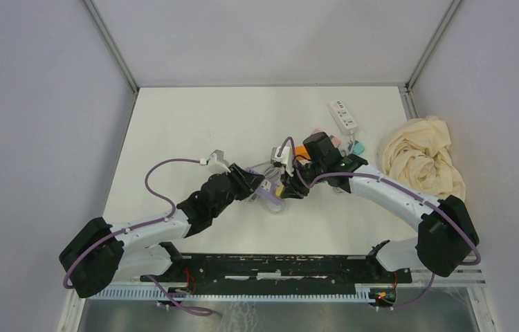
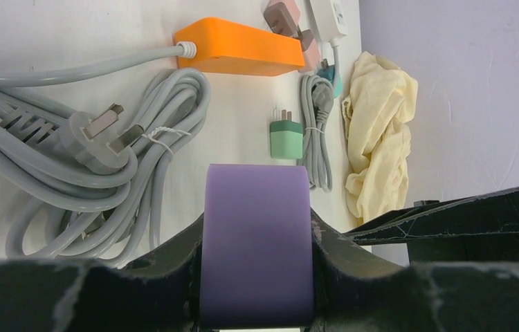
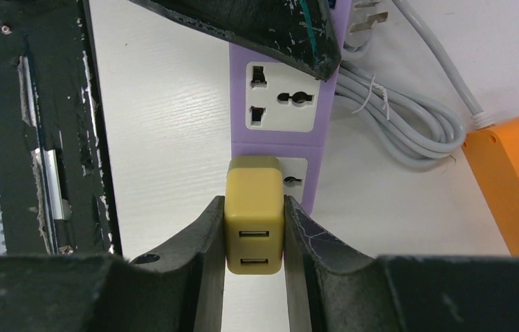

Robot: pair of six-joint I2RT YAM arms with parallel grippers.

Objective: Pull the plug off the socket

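Gripping | left fingers (image 2: pixel 177 259) clamp purple socket strip (image 2: pixel 257 235) | right fingers (image 3: pixel 205 238) clamp yellow plug (image 3: pixel 255 200) on that strip

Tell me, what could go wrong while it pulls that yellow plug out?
1. The right gripper pinches the plug by its smooth sides; if the plug sits tight, the gripper may slip off.
2. The left gripper clamps the purple strip at one end only, so the strip might tilt or lift with the plug.
3. The grey cable and orange strip lie close; a sudden release could knock them.
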